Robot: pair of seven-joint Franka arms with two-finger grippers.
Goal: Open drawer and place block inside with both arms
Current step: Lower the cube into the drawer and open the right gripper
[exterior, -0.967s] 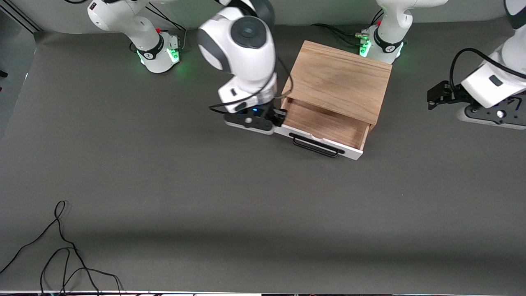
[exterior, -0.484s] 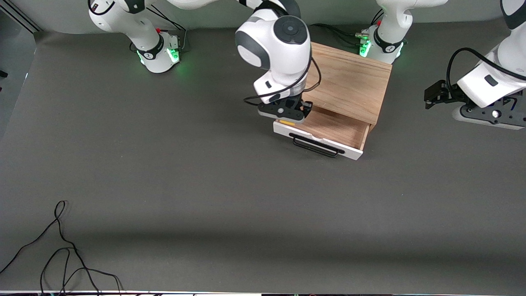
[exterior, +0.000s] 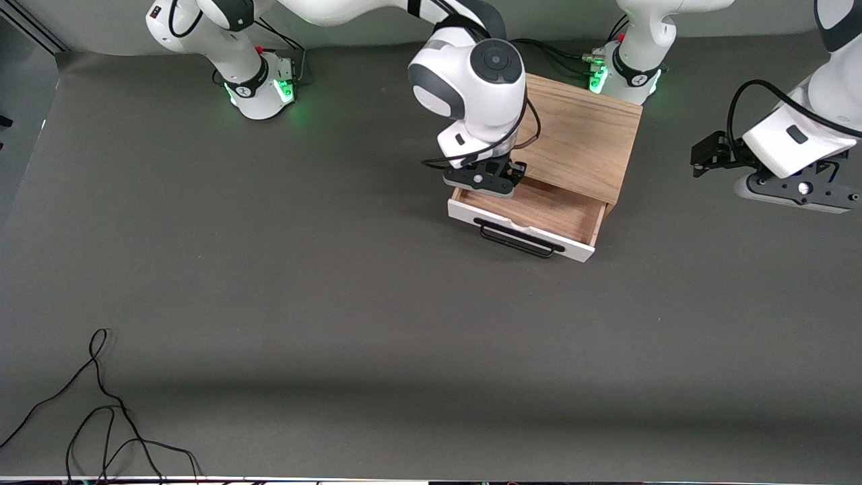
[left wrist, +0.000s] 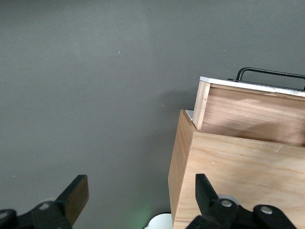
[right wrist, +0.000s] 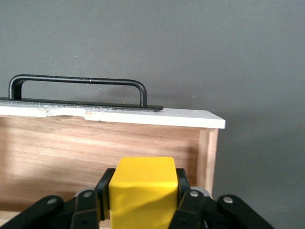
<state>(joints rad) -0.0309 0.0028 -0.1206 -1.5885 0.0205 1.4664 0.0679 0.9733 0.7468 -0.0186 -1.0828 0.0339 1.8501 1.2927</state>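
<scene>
While the right gripper (right wrist: 143, 202) pinches the block (right wrist: 142, 191) over the drawer (exterior: 532, 209), lower first, then release.
Left gripper (left wrist: 138, 200), spread, waits beside the drawer; keep the block off the front panel (right wrist: 157, 117).

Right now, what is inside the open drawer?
Bare wood shows in the drawer. The right gripper, shut on the block, hangs over one end and covers the floor beneath.

The drawer (exterior: 532, 219) stands pulled open from its oak-grain cabinet (exterior: 572, 135), white front and black wire handle (exterior: 518, 239) toward the front camera; the yellow block (right wrist: 143, 191), upright, hangs over its wooden interior, pinched between black fingers (right wrist: 183, 193).
</scene>
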